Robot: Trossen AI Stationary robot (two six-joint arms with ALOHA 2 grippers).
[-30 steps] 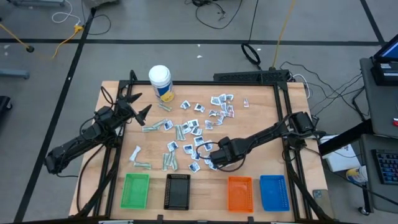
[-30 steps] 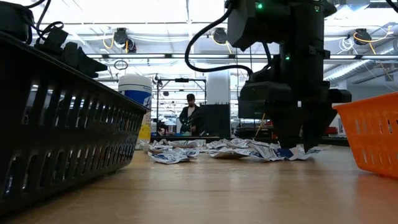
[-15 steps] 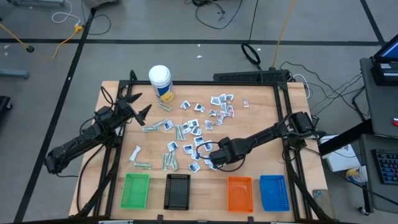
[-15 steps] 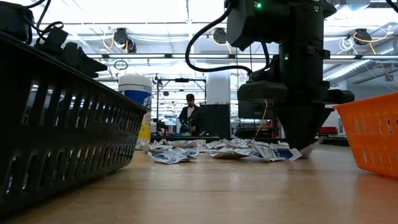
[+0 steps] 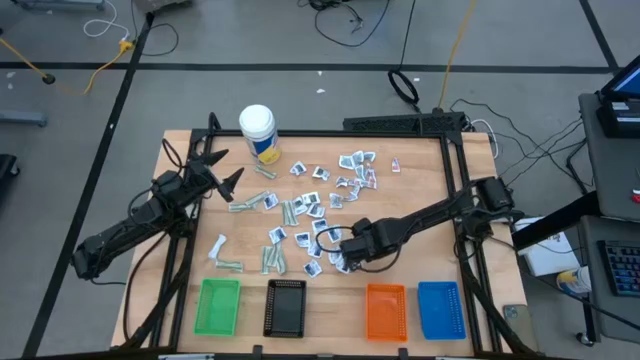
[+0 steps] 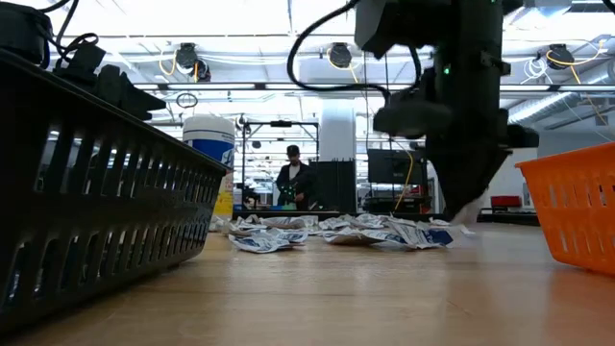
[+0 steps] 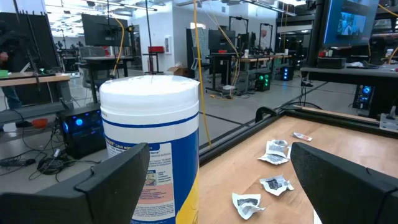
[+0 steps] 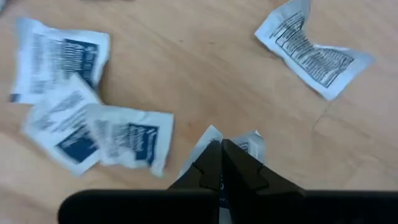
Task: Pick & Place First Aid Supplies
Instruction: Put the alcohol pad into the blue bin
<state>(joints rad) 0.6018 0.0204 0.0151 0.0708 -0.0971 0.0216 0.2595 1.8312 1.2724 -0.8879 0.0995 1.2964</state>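
The first aid supplies [image 5: 310,200] lie scattered flat on the wooden table's middle: white-and-blue sachets and pale green strips. My right gripper [image 5: 340,256] hovers just above the near right part of the pile, pointing down, shut on one white sachet [image 8: 252,142]. Loose sachets [image 8: 93,134] lie on the wood beneath it. My left gripper [image 5: 226,172] waits open at the table's far left, level, facing the white bottle [image 7: 152,143]. My right gripper pinches the white sachet between its two fingertips, at one edge [image 8: 211,135]. The fingers come from above and point down. The sachet sticks out beyond the fingertips and hangs just off the table [image 6: 465,215].
A white bottle with a yellow label [image 5: 259,132] stands at the far left. Along the near edge sit a green tray [image 5: 219,305], a black tray [image 5: 286,307], an orange tray [image 5: 385,310] and a blue tray [image 5: 441,308]. A person stands in the room behind.
My right gripper has shut its fingers on a sachet at the pile's near right and then risen a little, lifting that sachet off the table. The other sachets lie as before.
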